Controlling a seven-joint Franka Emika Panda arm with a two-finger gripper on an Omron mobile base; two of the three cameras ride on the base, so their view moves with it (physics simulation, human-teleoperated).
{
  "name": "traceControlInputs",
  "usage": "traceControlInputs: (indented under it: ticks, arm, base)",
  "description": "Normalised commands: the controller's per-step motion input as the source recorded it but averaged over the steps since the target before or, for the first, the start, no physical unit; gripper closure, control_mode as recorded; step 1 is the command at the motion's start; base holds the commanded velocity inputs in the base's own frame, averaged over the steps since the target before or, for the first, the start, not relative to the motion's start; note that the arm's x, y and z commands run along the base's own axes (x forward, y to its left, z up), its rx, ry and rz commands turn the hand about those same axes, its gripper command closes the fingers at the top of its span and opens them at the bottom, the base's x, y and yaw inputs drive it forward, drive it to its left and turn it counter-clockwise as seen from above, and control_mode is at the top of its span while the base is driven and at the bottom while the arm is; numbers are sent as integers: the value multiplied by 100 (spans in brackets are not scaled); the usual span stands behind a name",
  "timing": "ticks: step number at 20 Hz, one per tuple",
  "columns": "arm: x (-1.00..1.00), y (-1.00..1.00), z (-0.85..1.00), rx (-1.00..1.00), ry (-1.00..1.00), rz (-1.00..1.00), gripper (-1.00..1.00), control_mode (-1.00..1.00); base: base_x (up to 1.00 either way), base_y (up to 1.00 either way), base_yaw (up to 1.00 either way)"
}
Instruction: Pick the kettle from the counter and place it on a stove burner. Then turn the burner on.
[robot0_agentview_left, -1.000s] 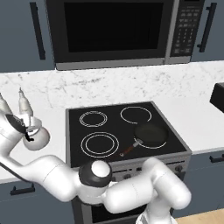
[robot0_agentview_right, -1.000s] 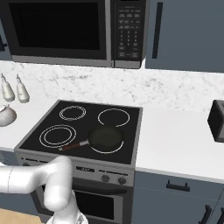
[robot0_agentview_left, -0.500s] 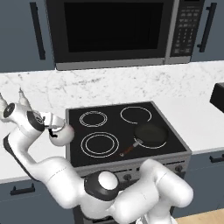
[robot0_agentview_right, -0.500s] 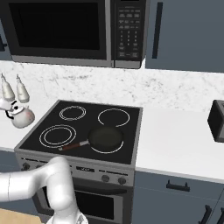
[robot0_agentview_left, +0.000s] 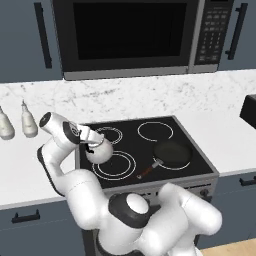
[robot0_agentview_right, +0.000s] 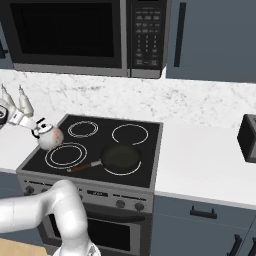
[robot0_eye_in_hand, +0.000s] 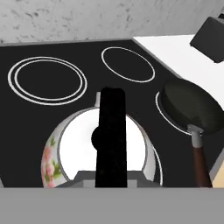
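Arm links: you have glossy white, rounded segments, fat as sausages, swelling toward the shoulder.
Joints: dark grey caps sit between the white links; the largest shows as a dark disc with a pale dome.
Wrist: a white cylinder with a black end face.
Gripper: small dark fingers, though you probably can't make out their shape beside the stove.

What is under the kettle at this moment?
The kettle hangs in the gripper, held by its black handle. Under it lies the black glass of the stove, at the large double-ring burner. The kettle covers part of the rings; whether it touches the glass is unclear.
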Motion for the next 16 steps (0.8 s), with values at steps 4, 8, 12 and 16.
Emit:
traceControlInputs:
  ticks: [4,8,12,16]
  arm:
    - [1,-67,-14,0,-3,-6,100,-100]
    - [3,-17,-25,0,0,0,100,-100]
    - [0,-20,-47,4,0,0,100,-100]
    - [0,-23,-40,5,0,0,100,-100]
  base:
    - [0,0,0]
    - [0,0,0]
    - [0,0,0]
    - [0,0,0]
